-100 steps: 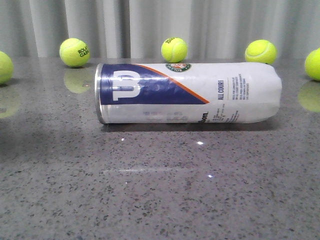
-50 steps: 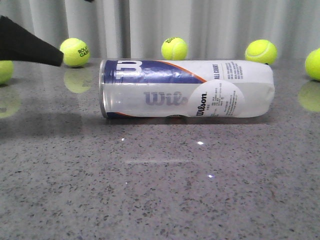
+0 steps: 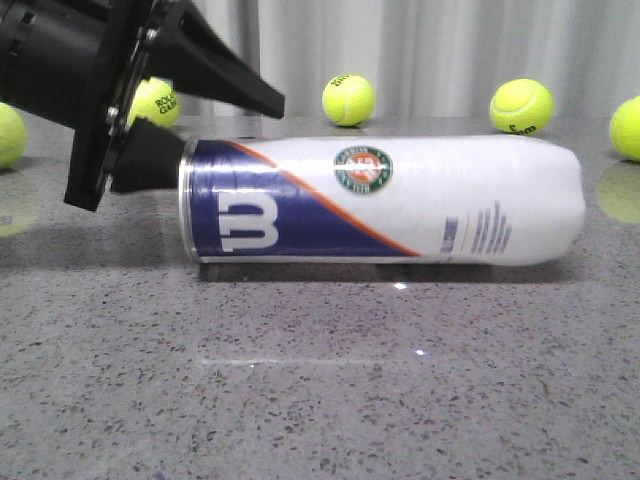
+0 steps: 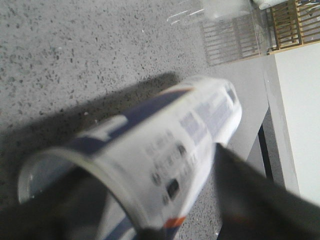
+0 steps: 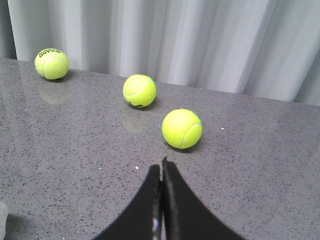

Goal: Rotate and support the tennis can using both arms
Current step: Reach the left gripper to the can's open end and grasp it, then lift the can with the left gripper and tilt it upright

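Front view: tennis can (image 3: 380, 200) lying on speckled grey table (image 3: 320, 400) (curtain (image 3: 420, 50) behind); left gripper (image 3: 215, 120) spread astride rim; right gripper (image 5: 161, 172) closed.

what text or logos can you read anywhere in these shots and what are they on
Large white "W" logo: on the navy band of the tennis can, near its silver rim.
Round green and orange badge on the can: lettering too small to read.
Small print toward the can's far end: blurred, unreadable.
"ROL... GA...": partly hidden, on the ball behind the left claw.
Dark marks on other balls: unreadable.
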